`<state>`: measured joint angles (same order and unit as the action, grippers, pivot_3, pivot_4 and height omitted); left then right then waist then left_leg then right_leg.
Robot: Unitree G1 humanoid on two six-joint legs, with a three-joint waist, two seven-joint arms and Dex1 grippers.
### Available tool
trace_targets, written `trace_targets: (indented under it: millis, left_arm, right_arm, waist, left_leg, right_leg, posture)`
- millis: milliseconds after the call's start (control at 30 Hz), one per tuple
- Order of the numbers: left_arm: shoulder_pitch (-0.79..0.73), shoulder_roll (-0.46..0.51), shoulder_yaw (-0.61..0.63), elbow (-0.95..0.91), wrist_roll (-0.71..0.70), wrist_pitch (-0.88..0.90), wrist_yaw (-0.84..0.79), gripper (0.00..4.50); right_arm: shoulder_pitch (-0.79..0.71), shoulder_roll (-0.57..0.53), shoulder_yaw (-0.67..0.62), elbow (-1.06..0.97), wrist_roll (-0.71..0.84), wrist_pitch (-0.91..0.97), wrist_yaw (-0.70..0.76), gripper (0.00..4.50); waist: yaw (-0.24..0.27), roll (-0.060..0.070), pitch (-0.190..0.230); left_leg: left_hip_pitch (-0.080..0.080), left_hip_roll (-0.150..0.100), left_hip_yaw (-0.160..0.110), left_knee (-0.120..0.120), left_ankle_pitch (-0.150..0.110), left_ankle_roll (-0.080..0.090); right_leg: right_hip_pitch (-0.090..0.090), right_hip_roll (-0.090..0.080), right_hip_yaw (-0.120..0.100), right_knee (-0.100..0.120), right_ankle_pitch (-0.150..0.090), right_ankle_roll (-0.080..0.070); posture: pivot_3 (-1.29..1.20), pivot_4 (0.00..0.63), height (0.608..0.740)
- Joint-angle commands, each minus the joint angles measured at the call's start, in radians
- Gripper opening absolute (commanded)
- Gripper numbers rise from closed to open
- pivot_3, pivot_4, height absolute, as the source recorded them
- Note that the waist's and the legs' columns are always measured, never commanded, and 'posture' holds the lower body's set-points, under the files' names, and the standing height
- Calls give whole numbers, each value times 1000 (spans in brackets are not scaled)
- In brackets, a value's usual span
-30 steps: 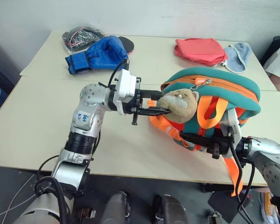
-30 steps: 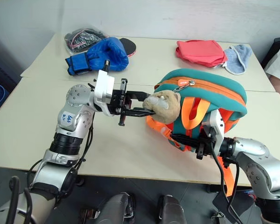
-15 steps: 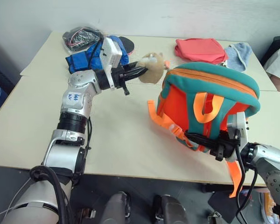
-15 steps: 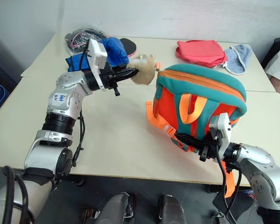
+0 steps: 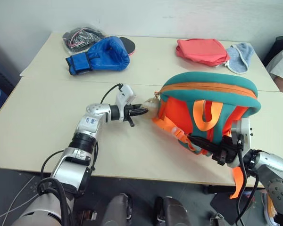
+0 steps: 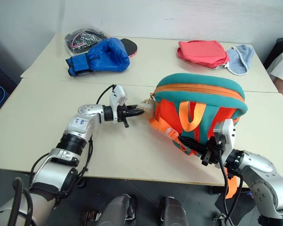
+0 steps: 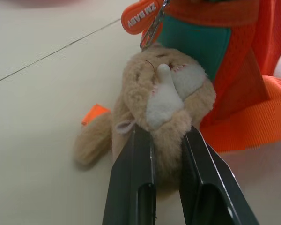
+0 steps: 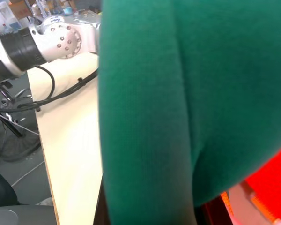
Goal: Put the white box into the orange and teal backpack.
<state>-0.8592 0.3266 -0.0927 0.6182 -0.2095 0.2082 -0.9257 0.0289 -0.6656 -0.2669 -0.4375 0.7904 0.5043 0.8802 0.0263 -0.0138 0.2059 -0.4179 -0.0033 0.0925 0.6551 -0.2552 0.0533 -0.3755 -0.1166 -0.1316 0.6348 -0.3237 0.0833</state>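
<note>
Where the rounded orange backpack with teal trim (image 5: 210, 110) stands upright on the pale beige table (image 5: 37, 127), its lower side sits close to the table's near edge, with little bare surface left there. To the backpack's left a broad stretch of bare tabletop runs out to the far left edge. Beyond the backpack, a seam crosses the table, and past it lie a blue boxing glove (image 5: 99, 55), a clear bag of dark cords (image 5: 82, 36), a flat red pouch (image 5: 203, 51) and a light blue cloth (image 5: 239, 57), all well apart from the backpack.

The left gripper (image 5: 142, 112) lies low over the table just left of the backpack, its two black fingers clamped on the tan plush animal toy (image 7: 164, 101) that hangs from the backpack's zip. The right gripper (image 5: 203, 141) is closed on the backpack's lower teal and orange part near the table's near edge.

The left wrist view shows the toy's stitched face, squeezed between the fingers (image 7: 133, 178), an orange tag (image 7: 141, 15) on a metal clip above it, and an orange strap (image 7: 253, 126) beside it. The right wrist view gives a close teal fabric fold (image 8: 178, 103) and, past it, the silver left arm (image 8: 51, 42) and the table's edge.

The white box cannot be made out anywhere.
</note>
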Motion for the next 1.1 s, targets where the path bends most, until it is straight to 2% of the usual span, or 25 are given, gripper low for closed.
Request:
trace_targets:
  millis: [33, 133, 300, 333, 433, 467, 600, 667, 767, 900, 1100]
  left_arm:
    - [35, 70, 68, -45, -39, -17, -51, 687]
    - [53, 116, 100, -75, -61, -26, -78, 1579]
    - [93, 193, 138, -130, -90, -50, -151, 3079]
    - [113, 215, 148, -154, -102, -50, -177, 3492]
    - [245, 320, 193, -285, -156, -21, -280, 4365]
    - [291, 349, 205, -326, -173, -7, -302, 4500]
    - [512, 457, 255, -472, -175, -61, -355, 4500]
    - [620, 495, 279, -530, -139, -136, -354, 4500]
    - [713, 504, 310, -603, -126, -155, -287, 4500]
    - [786, 496, 346, -645, -140, -169, -250, 4500]
    - [840, 486, 356, -670, -138, -203, -212, 4500]
  right_arm:
    - [18, 8, -33, 23, -48, -84, 16, 0]
    - [21, 12, -37, 44, -51, -102, 25, 0]
    - [24, -16, -56, 67, -91, -169, 72, 1518]
    - [33, -28, -74, 68, -97, -179, 82, 1975]
    - [118, -102, -182, 80, -122, -211, 154, 2951]
    - [147, -120, -211, 86, -127, -219, 174, 3254]
    - [226, -163, -329, 112, -149, -257, 219, 4459]
    - [257, -188, -371, 174, -208, -318, 254, 4459]
    - [250, -200, -399, 307, -267, -424, 278, 4459]
    - [248, -201, -344, 407, -348, -594, 354, 4459]
    - [177, -184, -267, 470, -378, -651, 334, 4459]
  waist:
    - [-2, 0, 0]
    - [-3, 0, 0]
    - [-3, 0, 0]
    - [-2, 0, 0]
    - [-2, 1, 0]
    - [-3, 1, 0]
    - [-5, 1, 0]
    - [-5, 1, 0]
    - [1, 2, 0]
    - [-1, 3, 0]
    - [-14, 6, -1]
  left_leg:
    - [0, 0, 0, 0, 0, 0]
    - [1, 0, 1, -2, 0, -1]
    - [2, 0, 2, -3, 0, -1]
    - [2, 0, 2, -3, 0, -1]
    - [2, 0, 1, -4, 0, 0]
    - [2, 0, 2, -6, 0, -1]
    - [6, 0, 2, -8, -1, -2]
    - [7, 1, 2, -9, -3, -2]
    - [12, 1, 2, -10, -10, -2]
    - [12, 1, 2, -10, -11, -1]
    - [12, 1, 4, -12, -9, -5]
  right_leg:
    - [0, 0, 0, 0, 0, 0]
    - [0, 0, 1, 0, 0, 0]
    - [0, 0, 1, 0, 0, 0]
    - [0, 0, 1, 0, 0, 0]
    - [0, 0, 1, -1, 0, 0]
    - [1, 0, 2, -3, 0, 0]
    - [4, 0, 2, -6, 0, 0]
    - [4, 0, 3, -7, 0, 0]
    - [9, -1, 4, -8, -1, -1]
    - [9, -1, 5, -10, -1, -1]
    - [7, -1, 5, -8, -1, -2]
  posture:
    - [0, 150, 740]
    - [0, 150, 740]
    - [0, 150, 740]
    - [0, 150, 740]
    - [0, 150, 740]
    - [0, 150, 740]
    - [0, 150, 740]
    - [0, 150, 740]
    - [0, 150, 740]
    - [0, 150, 740]
    - [0, 150, 740]
